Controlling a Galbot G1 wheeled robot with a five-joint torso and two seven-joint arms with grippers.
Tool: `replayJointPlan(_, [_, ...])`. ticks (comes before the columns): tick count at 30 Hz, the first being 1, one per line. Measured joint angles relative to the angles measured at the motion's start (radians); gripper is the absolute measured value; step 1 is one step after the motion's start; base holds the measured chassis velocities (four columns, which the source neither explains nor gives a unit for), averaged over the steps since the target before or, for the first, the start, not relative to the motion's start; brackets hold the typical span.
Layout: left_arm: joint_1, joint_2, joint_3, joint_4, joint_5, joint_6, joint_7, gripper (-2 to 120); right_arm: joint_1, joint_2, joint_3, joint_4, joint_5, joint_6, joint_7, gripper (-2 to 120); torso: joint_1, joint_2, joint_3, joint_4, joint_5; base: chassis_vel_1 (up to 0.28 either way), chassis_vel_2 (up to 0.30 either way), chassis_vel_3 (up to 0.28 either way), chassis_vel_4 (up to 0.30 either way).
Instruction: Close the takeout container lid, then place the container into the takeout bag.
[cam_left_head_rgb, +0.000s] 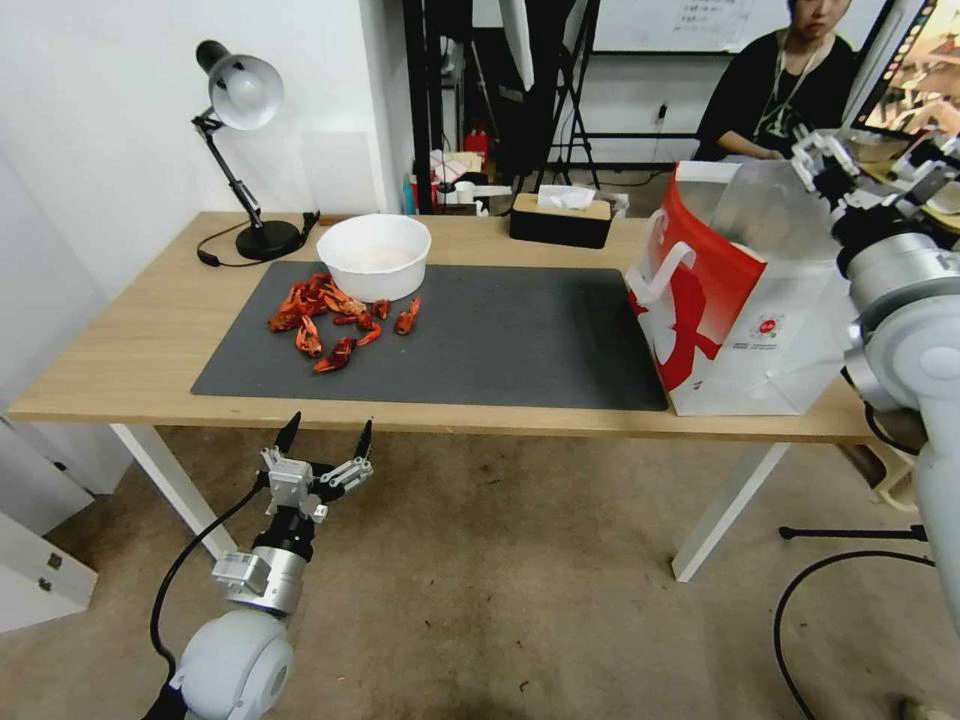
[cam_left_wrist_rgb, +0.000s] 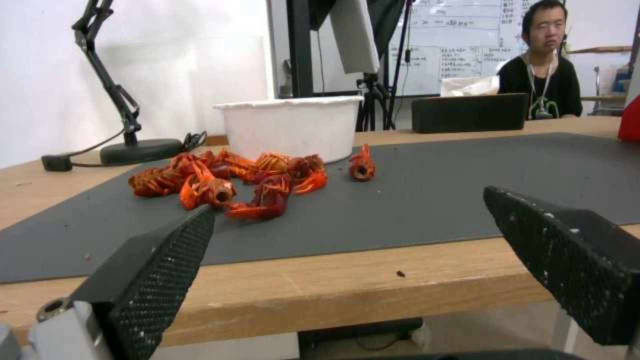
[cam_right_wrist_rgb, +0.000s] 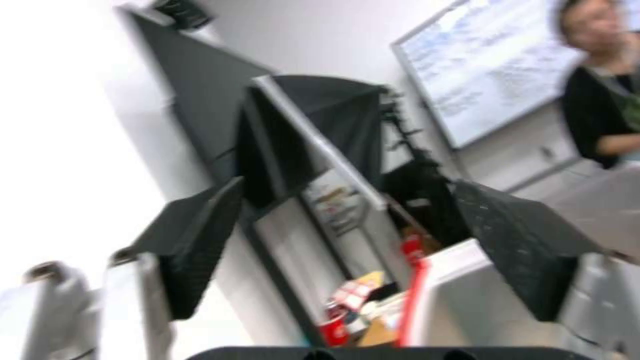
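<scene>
The right gripper (cam_right_wrist_rgb: 347, 210), fingers spread wide and empty, hangs above the open top of the takeout bag (cam_left_head_rgb: 745, 300), which stands upright on the table's (cam_left_head_rgb: 120, 370) right end. The left gripper (cam_left_head_rgb: 325, 438), also wide open, waits in front of the table's front edge.

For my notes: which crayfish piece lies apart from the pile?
The single crayfish piece right of the pile, beside the white bowl; the others lie clustered together.
</scene>
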Motion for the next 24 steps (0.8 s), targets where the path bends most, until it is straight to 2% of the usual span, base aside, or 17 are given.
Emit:
replayJointPlan(1, [0.000,0.000,0.000,0.000,0.000,0.000,0.000,100,0.000,0.000,0.000,0.000,0.000,0.000,0.000,85,0.000,0.000,0.000,0.0000,0.0000,0.000,0.000,0.000,0.000])
replayJointPlan(2, [0.000,-0.003,0.000,0.000,0.000,0.000,0.000,100,-0.063,-0.008,-0.018,0.053,-0.075,0.017,-0.086,95,0.000,0.000,0.000,0.0000,0.0003,0.000,0.000,0.000,0.000])
replayJointPlan(3, [0.000,-0.005,0.000,0.000,0.000,0.001,0.000,100,-0.113,-0.014,-0.028,0.087,-0.141,0.026,-0.137,98,0.000,0.000,0.000,-0.0003,0.0004,0.000,0.000,0.000,0.000])
replayJointPlan(4, [0.000,-0.005,0.000,0.000,0.000,0.001,0.000,100,-0.113,-0.014,-0.028,0.087,-0.141,0.026,-0.137,98,0.000,0.000,0.000,-0.0003,0.0004,0.000,0.000,0.000,0.000])
replayJointPlan(8, [-0.003,-0.012,0.000,0.000,0.000,0.006,-0.001,100,-0.277,-0.006,-0.060,0.167,-0.432,0.065,-0.244,100,0.000,0.000,0.000,-0.0002,0.0003,0.000,0.000,0.000,0.000])
replayJointPlan(9, [-0.003,-0.012,0.000,0.000,0.000,0.006,-0.001,100,-0.277,-0.006,-0.060,0.167,-0.432,0.065,-0.244,100,0.000,0.000,0.000,-0.0002,0.0003,0.000,0.000,0.000,0.000])
replayJointPlan(11, [-0.007,-0.017,0.001,0.000,-0.001,0.014,-0.002,100,-0.377,0.026,-0.076,0.208,-0.599,0.079,-0.242,100,0.000,0.000,0.000,0.0000,0.0003,0.000,0.000,0.000,0.000])
replayJointPlan(12, [-0.007,-0.017,0.001,0.000,-0.001,0.014,-0.002,100,-0.377,0.026,-0.076,0.208,-0.599,0.079,-0.242,100,0.000,0.000,0.000,0.0000,0.0003,0.000,0.000,0.000,0.000])
replayJointPlan(16, [-0.010,-0.027,0.002,-0.002,-0.004,0.021,-0.005,100,-0.551,0.078,-0.083,0.228,-0.837,0.148,-0.205,100,0.000,0.000,0.000,-0.0003,0.0004,0.000,0.000,0.000,0.000])
replayJointPlan(24, [-0.010,-0.040,0.009,-0.001,-0.005,0.023,-0.006,100,-0.715,0.139,-0.099,0.181,-1.006,0.261,-0.126,100,0.000,0.000,0.000,-0.0001,0.0003,0.000,0.000,0.000,0.000])
